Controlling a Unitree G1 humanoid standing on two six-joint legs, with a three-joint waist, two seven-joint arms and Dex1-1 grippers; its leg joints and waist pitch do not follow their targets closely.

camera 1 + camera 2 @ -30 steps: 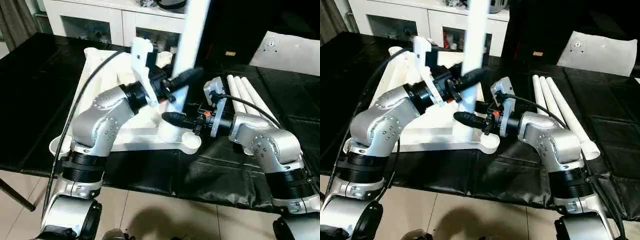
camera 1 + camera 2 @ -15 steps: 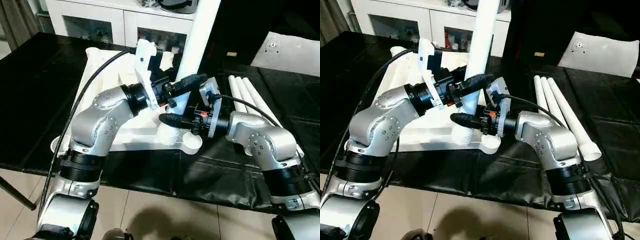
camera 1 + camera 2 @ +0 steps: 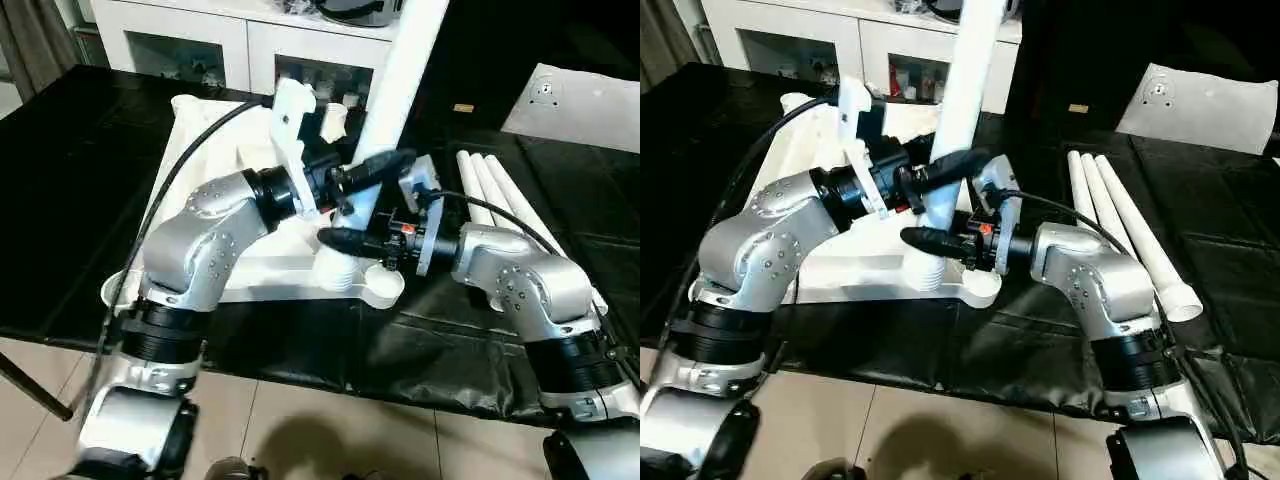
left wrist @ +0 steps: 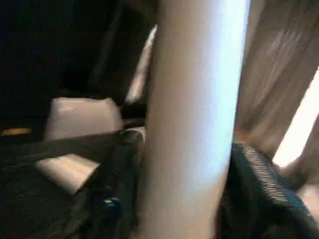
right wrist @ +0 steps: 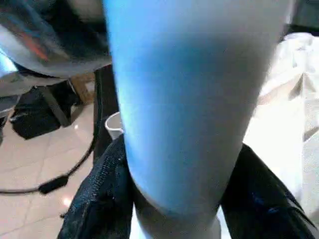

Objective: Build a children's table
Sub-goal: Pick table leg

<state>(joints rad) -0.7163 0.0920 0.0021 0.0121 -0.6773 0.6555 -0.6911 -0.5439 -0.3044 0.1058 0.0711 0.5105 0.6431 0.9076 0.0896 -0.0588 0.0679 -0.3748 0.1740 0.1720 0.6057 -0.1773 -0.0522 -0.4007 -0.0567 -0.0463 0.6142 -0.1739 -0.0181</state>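
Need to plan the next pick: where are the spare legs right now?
Three spare legs lie side by side on the black table cover to the robot's right, just beyond its right forearm, right of the tabletop.

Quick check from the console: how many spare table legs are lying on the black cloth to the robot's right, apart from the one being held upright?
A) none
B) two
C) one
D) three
D: three white legs lie side by side on the black cloth, while the fourth leg stands upright at the tabletop between both grippers.
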